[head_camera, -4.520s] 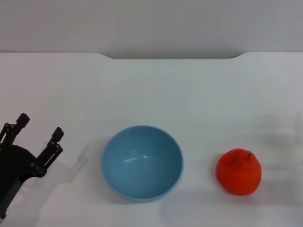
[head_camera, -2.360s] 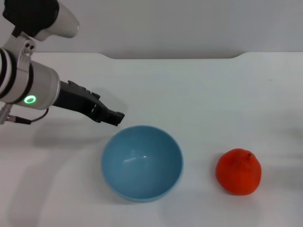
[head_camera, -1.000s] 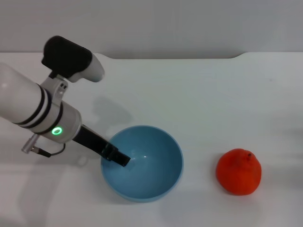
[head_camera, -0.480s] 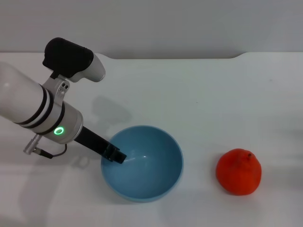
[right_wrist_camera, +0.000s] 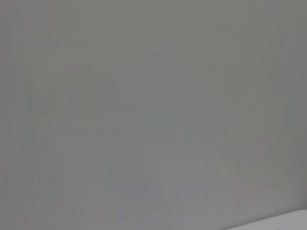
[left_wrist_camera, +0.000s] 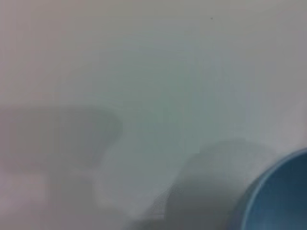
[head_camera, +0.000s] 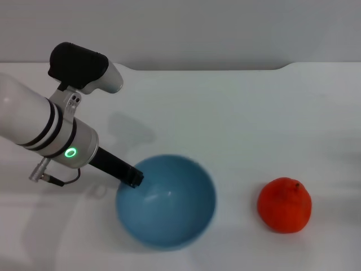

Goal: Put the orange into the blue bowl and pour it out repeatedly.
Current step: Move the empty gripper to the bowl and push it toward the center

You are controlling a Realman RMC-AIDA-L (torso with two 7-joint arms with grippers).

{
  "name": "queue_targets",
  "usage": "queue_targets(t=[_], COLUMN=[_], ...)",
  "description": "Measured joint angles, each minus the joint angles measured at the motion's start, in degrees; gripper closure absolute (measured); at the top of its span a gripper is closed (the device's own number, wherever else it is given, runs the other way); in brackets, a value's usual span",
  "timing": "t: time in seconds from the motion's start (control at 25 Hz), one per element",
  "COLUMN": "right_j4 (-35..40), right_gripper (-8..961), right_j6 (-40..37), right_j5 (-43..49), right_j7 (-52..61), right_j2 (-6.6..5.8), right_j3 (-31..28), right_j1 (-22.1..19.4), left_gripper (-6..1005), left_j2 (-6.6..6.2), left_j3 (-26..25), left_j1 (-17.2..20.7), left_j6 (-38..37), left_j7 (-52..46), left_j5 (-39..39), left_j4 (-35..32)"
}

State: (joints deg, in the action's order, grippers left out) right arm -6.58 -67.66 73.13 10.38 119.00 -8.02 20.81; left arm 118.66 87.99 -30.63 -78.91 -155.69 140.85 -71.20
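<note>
The blue bowl (head_camera: pixel 166 202) sits at the front middle of the white table, its outline smeared as it moves. My left gripper (head_camera: pixel 134 179) comes in from the left on a long black finger section and is shut on the bowl's left rim. A slice of that bowl (left_wrist_camera: pixel 283 196) shows in the left wrist view, with its shadow on the table beside it. The orange (head_camera: pixel 284 205) rests on the table to the right of the bowl, apart from it and untouched. No part of my right gripper shows in any view.
The table (head_camera: pixel 237 113) is white, with a notched back edge (head_camera: pixel 203 68) against a grey wall. My left arm's white and silver forearm (head_camera: pixel 39 127) hangs over the table's left side. The right wrist view shows a flat grey surface and a white strip at the lower right corner.
Over the last second the left fingers closed on the bowl's left rim. The bowl has now shifted slightly toward the front left and looks larger. The orange has stayed put.
</note>
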Motion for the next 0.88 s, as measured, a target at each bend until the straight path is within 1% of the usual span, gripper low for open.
queue_targets(t=[0.2,0.28,0.36,0.48,0.6,0.72,0.88], right_j4=[-0.08,-0.08,0.56,5.48,14.69,25.74,40.82], right_gripper=[559,559,559,560,560,560,561], right_j6=[0.01,0.01,0.41,4.7,8.38,7.22,1.31], right_j5=[0.23,0.23,0.55,3.96,14.28,26.17,39.07], right_j7=[2.02,4.28,9.86,27.82,53.76,77.11,98.81], right_j2=[-0.08,-0.15,-0.46,-1.58,-2.67,-2.81,-2.61], right_j3=[-0.07,-0.01,0.33,2.89,9.59,17.25,28.13], right_j1=[0.69,1.22,2.1,4.28,6.22,7.29,7.85], left_gripper=[974,983,991,1000,1000,1000,1000], left_j2=[-0.01,-0.01,0.0,-0.01,-0.07,-0.13,-0.02], left_j3=[-0.03,-0.08,-0.22,-0.98,-1.23,-1.03,-0.43], left_j1=[0.08,0.14,0.17,0.24,0.8,1.21,1.26], left_j6=[0.26,0.38,0.55,0.56,0.54,1.14,2.04], left_j7=[-1.18,-2.04,-2.89,-3.75,-4.12,-4.25,-4.56], left_j5=[-0.04,-0.06,-0.09,-0.41,-1.4,-2.24,-2.39], left_j4=[0.09,0.1,0.1,0.1,0.08,0.09,0.13])
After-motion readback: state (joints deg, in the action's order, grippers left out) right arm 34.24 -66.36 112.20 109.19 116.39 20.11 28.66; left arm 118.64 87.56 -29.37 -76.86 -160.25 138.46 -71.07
